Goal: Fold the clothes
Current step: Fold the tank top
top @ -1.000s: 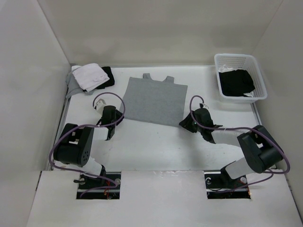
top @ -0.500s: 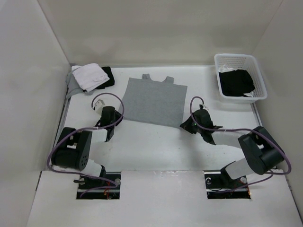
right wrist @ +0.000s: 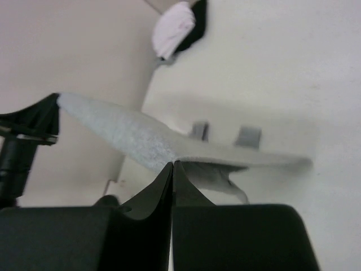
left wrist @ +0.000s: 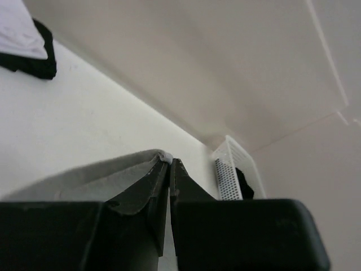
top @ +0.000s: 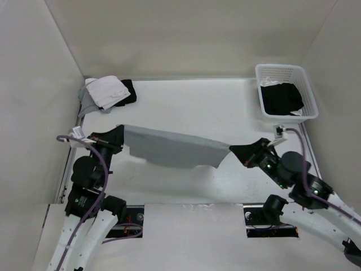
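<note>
Top external shows my left jaws and right jaws each pinched shut on the thin heather-gray sleeveless knit top (top: 169,149), stretched taut above the white worktop (top: 197,107) so it folds flat; hem corners, I think.

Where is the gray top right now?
In the top view, the gray top hangs stretched across the centre, held between the left gripper and the right gripper.

Robot lab: white panels (top: 186,34) enclosing a table (top: 186,107).
</note>
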`<state>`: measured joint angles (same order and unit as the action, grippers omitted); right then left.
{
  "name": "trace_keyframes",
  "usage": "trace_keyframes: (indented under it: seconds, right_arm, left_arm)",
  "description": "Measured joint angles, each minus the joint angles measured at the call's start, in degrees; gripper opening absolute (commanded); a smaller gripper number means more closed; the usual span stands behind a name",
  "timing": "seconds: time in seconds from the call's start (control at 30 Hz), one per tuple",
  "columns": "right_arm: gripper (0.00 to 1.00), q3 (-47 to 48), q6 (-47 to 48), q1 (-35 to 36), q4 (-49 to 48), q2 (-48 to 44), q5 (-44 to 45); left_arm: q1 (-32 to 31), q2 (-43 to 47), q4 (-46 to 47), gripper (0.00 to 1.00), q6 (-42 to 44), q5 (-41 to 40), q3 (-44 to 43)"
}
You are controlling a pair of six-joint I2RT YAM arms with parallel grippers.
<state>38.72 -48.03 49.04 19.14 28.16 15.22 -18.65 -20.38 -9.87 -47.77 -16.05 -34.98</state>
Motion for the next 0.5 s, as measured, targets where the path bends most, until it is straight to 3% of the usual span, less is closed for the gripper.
trace_keyframes:
  seconds: [0.17, 0.33, 0.4, 0.5]
  right_arm:
    - [0.01, 12.3, -0.7, 14.3, 10.5, -3.8, 9.3]
    - [0.03, 17.9, -0.6, 25.7, 15.1, -1.0, 19.1]
    - [0.03, 18.1, 0.3, 25.0, 15.3, 1.2, 20.8]
    - [0.01, 16.0, 2.3, 13.7, 13.7, 5.7, 17.6]
  left_arm:
    - [-1.5, 3.2, -11.5, 0.02, 2.3, -0.8, -10.5]
    - [-1.5, 2.7, -15.2, 0.03, 4.0, -0.8, -14.6]
    - [-1.7, 1.0, -14.4, 0.03, 4.3, -0.6, -13.6]
    - [-1.7, -4.9, -10.5, 0.03, 4.5, -0.2, -8.5]
